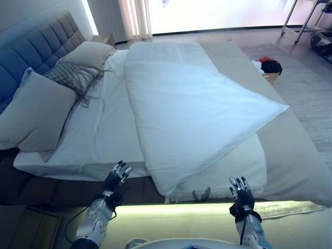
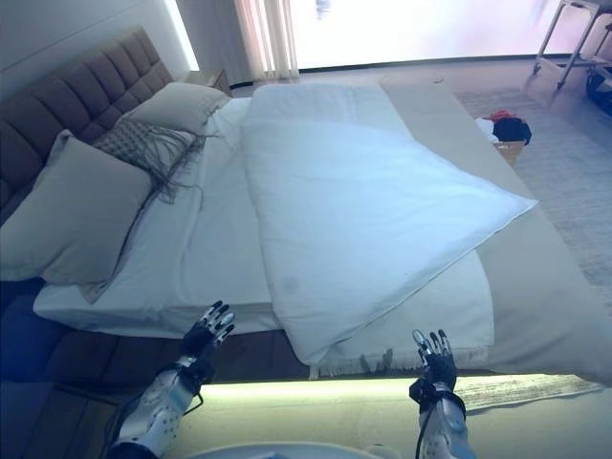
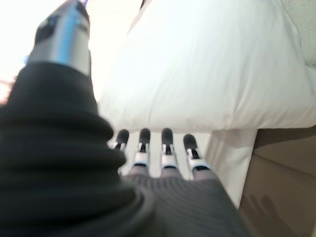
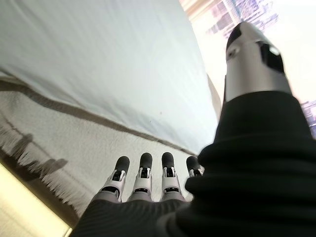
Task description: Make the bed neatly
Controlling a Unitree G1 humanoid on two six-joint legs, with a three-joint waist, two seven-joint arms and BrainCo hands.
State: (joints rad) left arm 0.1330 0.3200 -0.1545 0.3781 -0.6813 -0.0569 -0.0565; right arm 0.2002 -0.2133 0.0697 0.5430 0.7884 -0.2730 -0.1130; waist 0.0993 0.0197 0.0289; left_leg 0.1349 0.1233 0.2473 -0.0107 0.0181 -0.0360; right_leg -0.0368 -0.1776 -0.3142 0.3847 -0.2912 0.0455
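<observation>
A white duvet (image 1: pixel 192 109) lies skewed across the bed, one corner hanging over the near side and another pointing right. Under it a beige fringed blanket (image 1: pixel 228 171) covers the right half of the bed. The white sheet (image 1: pixel 104 135) is bare on the left. Two grey pillows (image 1: pixel 36 114) and a fringed knitted cushion (image 1: pixel 72 75) lean at the padded headboard (image 1: pixel 36 46). My left hand (image 1: pixel 116 176) is open, just short of the bed's near edge. My right hand (image 1: pixel 241 189) is open below the blanket's fringe. Both hold nothing.
A basket of clothes (image 1: pixel 268 67) stands on the rug (image 1: pixel 306 88) beyond the bed's foot. A nightstand (image 1: pixel 104 39) stands beside the headboard. A metal stand (image 1: pixel 308 21) is at the back right. A lit strip (image 1: pixel 207 207) runs under the bed's near edge.
</observation>
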